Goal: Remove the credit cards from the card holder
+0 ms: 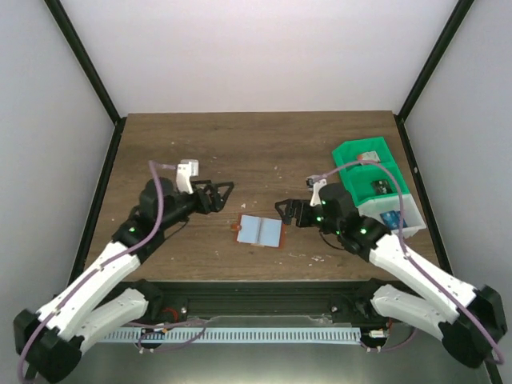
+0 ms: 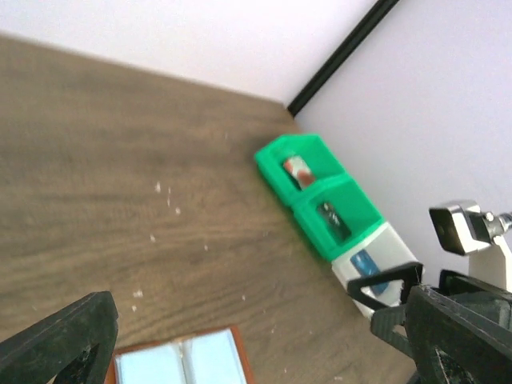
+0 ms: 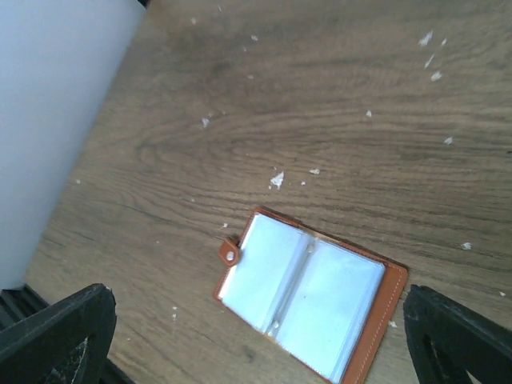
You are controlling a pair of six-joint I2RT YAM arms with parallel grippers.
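The card holder [image 1: 260, 230] lies open and flat on the table between the two grippers, pale blue-grey inner faces up, with no card showing in it. It also shows in the right wrist view [image 3: 312, 300] and at the bottom edge of the left wrist view [image 2: 180, 360]. A reddish-and-white card [image 2: 298, 170], a dark card [image 2: 332, 220] and a blue card [image 2: 370, 270] lie in the bins at the right. My left gripper [image 1: 220, 192] is open and empty, up left of the holder. My right gripper [image 1: 286, 212] is open and empty, just right of it.
A row of three bins stands at the table's right edge: two green bins [image 1: 364, 156] [image 1: 382, 188] and a white bin [image 1: 396, 220]. Small white crumbs are scattered on the wooden table [image 1: 256, 144]. White walls with black frame posts enclose the table.
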